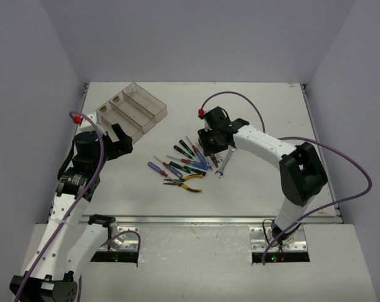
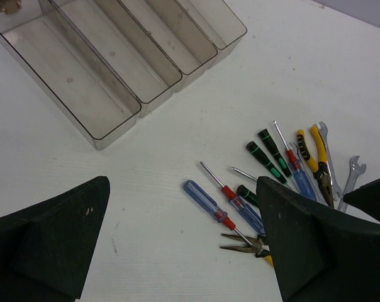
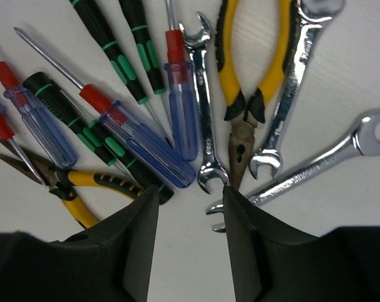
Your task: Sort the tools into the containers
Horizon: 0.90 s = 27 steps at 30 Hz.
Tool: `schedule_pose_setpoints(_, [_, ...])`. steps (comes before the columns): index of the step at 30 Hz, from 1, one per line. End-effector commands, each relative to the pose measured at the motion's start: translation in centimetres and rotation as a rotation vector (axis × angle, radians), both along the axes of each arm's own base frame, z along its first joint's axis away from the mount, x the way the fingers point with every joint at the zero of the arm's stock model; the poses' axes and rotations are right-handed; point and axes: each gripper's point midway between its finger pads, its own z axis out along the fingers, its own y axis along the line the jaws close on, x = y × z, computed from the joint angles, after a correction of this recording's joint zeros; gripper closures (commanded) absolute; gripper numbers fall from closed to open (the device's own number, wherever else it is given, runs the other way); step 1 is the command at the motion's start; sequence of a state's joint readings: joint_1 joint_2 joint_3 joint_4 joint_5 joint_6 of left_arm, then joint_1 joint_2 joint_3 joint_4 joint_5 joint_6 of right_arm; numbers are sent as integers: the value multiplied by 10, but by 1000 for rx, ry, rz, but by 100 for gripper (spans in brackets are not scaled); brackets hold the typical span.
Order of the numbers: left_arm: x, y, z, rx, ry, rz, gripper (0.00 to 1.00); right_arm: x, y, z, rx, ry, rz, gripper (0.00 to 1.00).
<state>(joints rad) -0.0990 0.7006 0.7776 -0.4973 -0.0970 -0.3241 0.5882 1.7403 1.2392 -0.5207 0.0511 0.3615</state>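
The tools (image 1: pixel 185 163) lie in a loose pile mid-table: red-and-blue screwdrivers (image 3: pixel 180 107), green-black ones (image 3: pixel 102 31), yellow-handled pliers (image 3: pixel 250 75) and silver wrenches (image 3: pixel 202 107). The four clear containers (image 1: pixel 139 104) stand at the back left and look empty of tools in the left wrist view (image 2: pixel 117 129). My right gripper (image 1: pixel 214 152) hangs low over the pile's right side, partly open, closing and still empty (image 3: pixel 189 201), with wrench ends and the pliers' nose just ahead of its fingertips. My left gripper (image 1: pixel 121 141) is wide open and empty (image 2: pixel 184 245), between the containers and the pile. A blue screwdriver (image 2: pixel 206 202) and a second pair of pliers (image 2: pixel 243 244) lie near its right finger.
The white table (image 1: pixel 272 113) is walled in grey at the back and sides. A metal rail (image 1: pixel 209 219) runs along its near edge. A small brownish thing (image 2: pixel 4 6) sits at the far end of the nearest container. Purple cables (image 1: pixel 341 157) loop off both arms.
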Motion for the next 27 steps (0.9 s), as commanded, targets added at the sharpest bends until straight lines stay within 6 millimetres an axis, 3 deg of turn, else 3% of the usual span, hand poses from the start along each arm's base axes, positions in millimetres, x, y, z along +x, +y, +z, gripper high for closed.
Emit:
schedule_pose_setpoints(1, [4,-7,10,-21,-45,-24,0,19,27,1,-15,-37,68,55])
schedule_pose_setpoints(6, [4,-8,10,-23,-44,-28,0,17,40,-27,-62,11,135,59])
schedule_pose_setpoints(16, [4,-9,9,-23,-43,-36,0,20,39,-69,-124,57,164,63])
schedule_pose_setpoints(19, [5,-9,9,-24,-41,-37,0,18,39,-79,-123,73,170,69])
schedule_pose_setpoints(21, [5,-9,8,-24,-39,-37,0,16,39,-82,-119,77,168,85])
schedule_pose_setpoints(24, [6,-10,7,-25,-33,-42,0,16,41,-73,-98,61,157,95])
schedule_pose_setpoints(27, [7,-14,6,-32,-27,-60,0,20,43,-42,-68,-2,145,100])
